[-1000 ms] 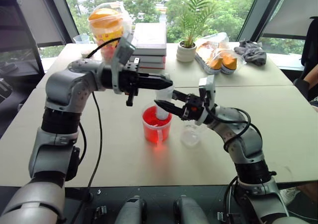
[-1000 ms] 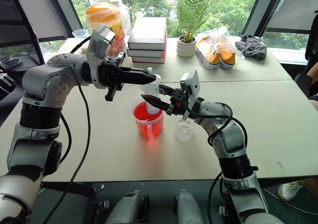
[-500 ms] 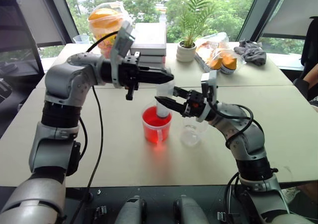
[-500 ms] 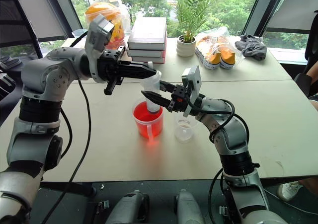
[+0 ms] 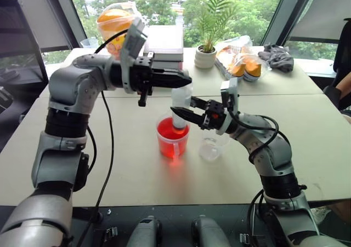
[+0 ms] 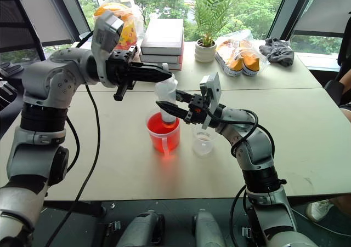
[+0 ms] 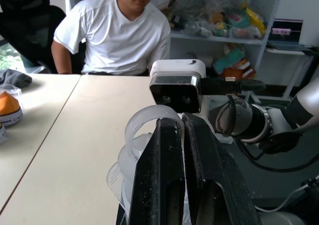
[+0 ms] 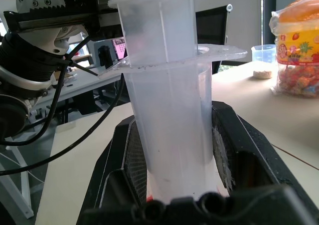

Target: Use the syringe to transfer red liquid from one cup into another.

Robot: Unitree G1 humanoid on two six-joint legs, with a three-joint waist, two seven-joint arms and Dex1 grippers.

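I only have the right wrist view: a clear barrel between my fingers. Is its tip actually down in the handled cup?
Observer: Yes. The syringe stands upright with its lower end inside the handled cup, which holds red liquid.
Operator: What is the left gripper doing?
Observer: The left gripper is shut on the plunger top, above the right gripper that clamps the barrel.
Operator: Where is the other cup?
Observer: The smaller cup sits just beside the handled one, on the robot's right, looking empty.
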